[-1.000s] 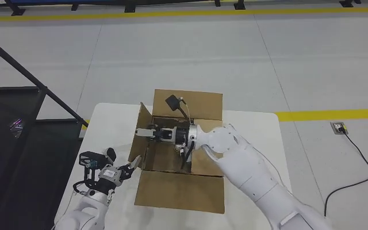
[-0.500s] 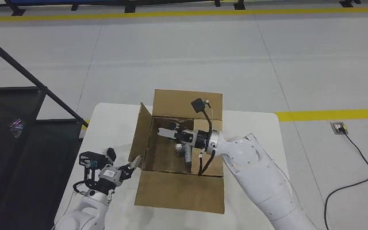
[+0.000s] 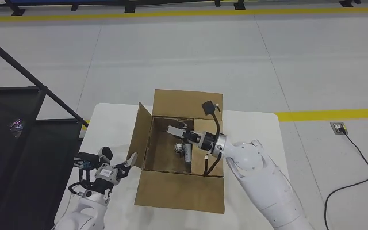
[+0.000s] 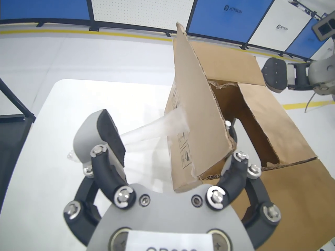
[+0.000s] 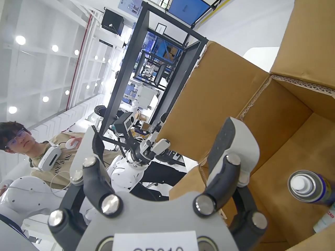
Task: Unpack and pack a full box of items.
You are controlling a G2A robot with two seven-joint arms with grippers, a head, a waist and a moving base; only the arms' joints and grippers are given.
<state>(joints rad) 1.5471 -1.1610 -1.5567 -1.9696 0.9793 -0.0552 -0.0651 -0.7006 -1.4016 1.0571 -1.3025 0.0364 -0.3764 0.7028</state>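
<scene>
The white table [image 3: 109,123] carries the open cardboard box [image 3: 187,103]. I judge the unpacking barely begun, since items sit on the box floor. My left gripper [image 4: 167,125] is at the box's left flap [image 4: 199,97], fingers spread, with the flap's lower corner between them but not pinched. My right gripper [image 5: 161,129] hangs above the box, fingers spread and holding nothing. The spray can [image 5: 305,186] is near it on the floor.

To do this pick well, I would have the left gripper hold the flap away from the opening. The right fingers should straddle the can's body across its width, below the cap. A smooth cylinder will likely slip out of an off-centre pinch.

From the top view I get the can's place near the middle of the box, with a pale item just beside it. I can tell that the can stands upright. The left wrist view adds a strip of clear tape [image 4: 154,129] trailing from the box's side. The right wrist view adds the can's white nozzle.
</scene>
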